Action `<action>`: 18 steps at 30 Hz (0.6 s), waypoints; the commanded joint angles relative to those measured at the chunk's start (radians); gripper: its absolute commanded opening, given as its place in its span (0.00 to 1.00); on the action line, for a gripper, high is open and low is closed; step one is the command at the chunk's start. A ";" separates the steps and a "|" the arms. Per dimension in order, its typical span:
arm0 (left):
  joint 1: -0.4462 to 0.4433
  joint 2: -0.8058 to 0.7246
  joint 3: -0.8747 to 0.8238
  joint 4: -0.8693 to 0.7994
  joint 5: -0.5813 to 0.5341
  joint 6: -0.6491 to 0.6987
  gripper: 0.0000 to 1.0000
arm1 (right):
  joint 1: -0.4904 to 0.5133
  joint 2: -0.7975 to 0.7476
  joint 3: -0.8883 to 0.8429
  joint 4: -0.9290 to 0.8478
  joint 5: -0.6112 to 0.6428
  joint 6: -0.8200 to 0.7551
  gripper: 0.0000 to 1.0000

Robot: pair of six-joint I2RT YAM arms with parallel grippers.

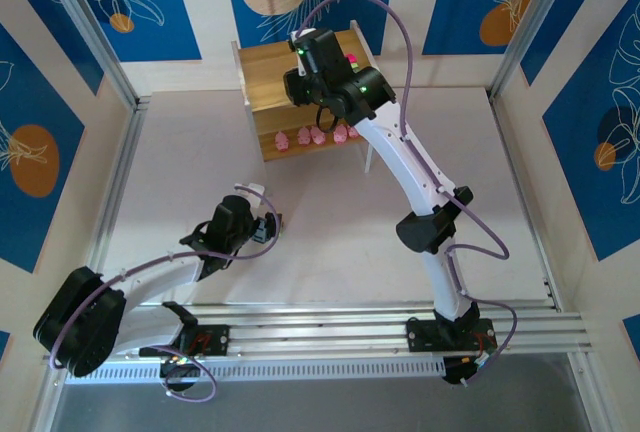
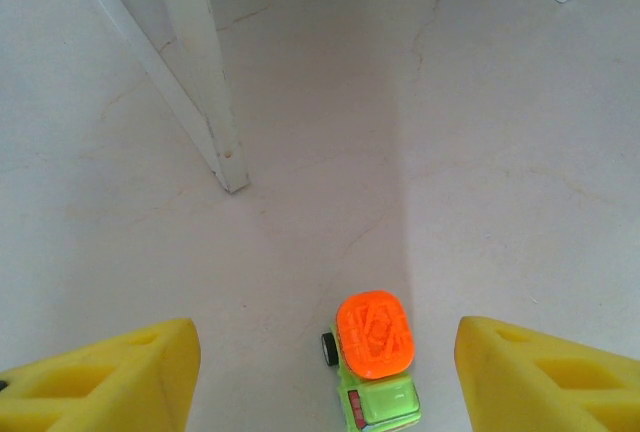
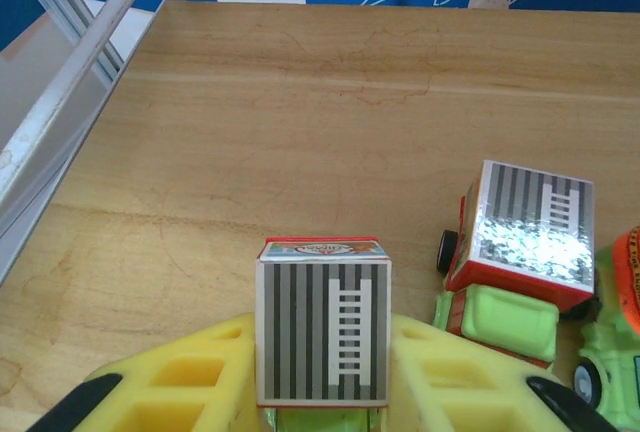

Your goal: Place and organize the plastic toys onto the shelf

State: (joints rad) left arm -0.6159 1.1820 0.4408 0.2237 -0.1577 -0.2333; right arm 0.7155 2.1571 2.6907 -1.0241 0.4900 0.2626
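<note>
Two grippers we see: nearest, the left gripper [image 2: 326,372] stands spread above an orange-topped toy [image 2: 374,337] on the table [image 2: 500,152]. Farther, the right gripper [image 3: 322,382] pinches a striped-roofed toy [image 3: 322,327] at the shelf [image 3: 300,102] top board, beside another truck [image 3: 520,242].

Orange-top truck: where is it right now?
Left wrist view, bottom centre: the orange-top truck sits on the table below the open yellow fingers of the left gripper, untouched, a white leg beyond it upper left.
</note>
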 commanded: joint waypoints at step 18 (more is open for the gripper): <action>-0.008 0.014 0.035 0.008 0.021 0.008 0.68 | -0.010 0.023 0.039 0.022 0.028 -0.049 0.39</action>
State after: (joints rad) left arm -0.6159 1.1885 0.4500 0.2241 -0.1574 -0.2333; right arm 0.7097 2.1590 2.6911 -1.0164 0.5007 0.2359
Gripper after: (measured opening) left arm 0.683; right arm 0.385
